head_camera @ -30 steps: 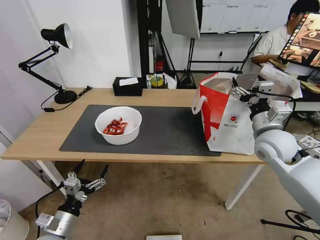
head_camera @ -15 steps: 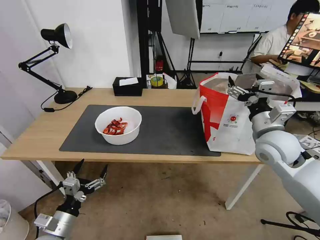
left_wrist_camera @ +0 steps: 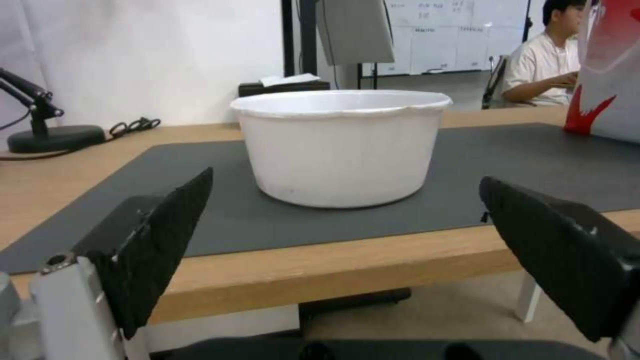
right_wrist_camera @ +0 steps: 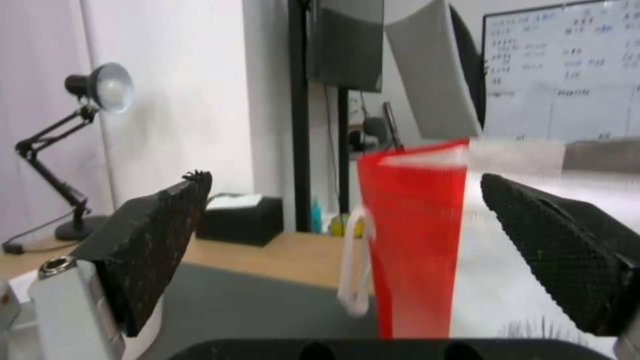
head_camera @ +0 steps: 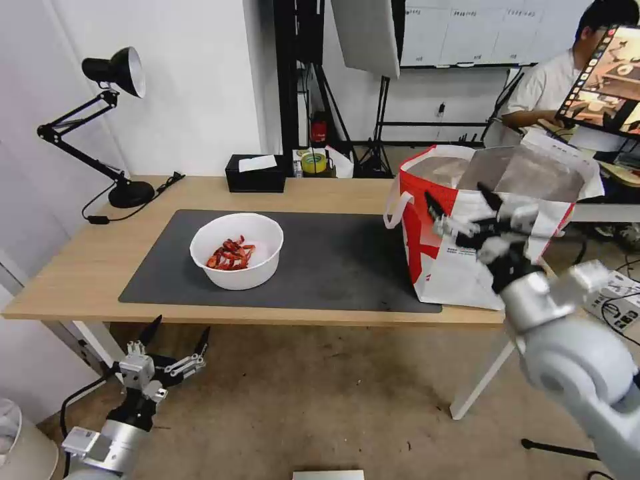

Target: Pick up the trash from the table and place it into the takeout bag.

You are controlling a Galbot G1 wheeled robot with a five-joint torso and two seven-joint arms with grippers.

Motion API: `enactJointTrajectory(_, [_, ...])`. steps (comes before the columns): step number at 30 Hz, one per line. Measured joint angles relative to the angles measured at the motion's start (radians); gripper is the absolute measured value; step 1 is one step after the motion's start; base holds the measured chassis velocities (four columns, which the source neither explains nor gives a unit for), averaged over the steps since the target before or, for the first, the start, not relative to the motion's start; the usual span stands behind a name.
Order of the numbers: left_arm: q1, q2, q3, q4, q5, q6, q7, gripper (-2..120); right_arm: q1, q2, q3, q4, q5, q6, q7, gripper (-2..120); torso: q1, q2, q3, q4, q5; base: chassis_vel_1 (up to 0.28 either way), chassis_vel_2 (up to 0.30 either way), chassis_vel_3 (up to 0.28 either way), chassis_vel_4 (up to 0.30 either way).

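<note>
I am holding my left gripper point(head_camera: 175, 341) low before the table point(head_camera: 87, 267), fingers spread and empty. My right gripper point(head_camera: 463, 202) is hovering splayed in front of the takeout bag point(head_camera: 460, 257), gripping nothing. The bowl of crayfish shells point(head_camera: 237, 250) is sitting on the grey mat point(head_camera: 333, 260). A desk lamp point(head_camera: 107, 120) and tissue box point(head_camera: 255, 173) are standing farther back.

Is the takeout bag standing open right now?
Open and upright: the takeout bag stands on the table, its foil-lined mouth gaping upward. The open right pincer is at its front.
</note>
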Motion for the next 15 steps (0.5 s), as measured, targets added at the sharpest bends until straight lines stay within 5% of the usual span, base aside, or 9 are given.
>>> enactJointTrajectory(15, [0.006, -0.009, -0.004, 0.013, 0.004, -0.012, 0.002, 100, -0.302, 0.171, -0.033, -0.051, -0.252, 0.166, -0.073, 100, 0.000, 0.000, 0.000, 0.0000, 0.0001, 0.000, 0.000, 0.000, 0.000])
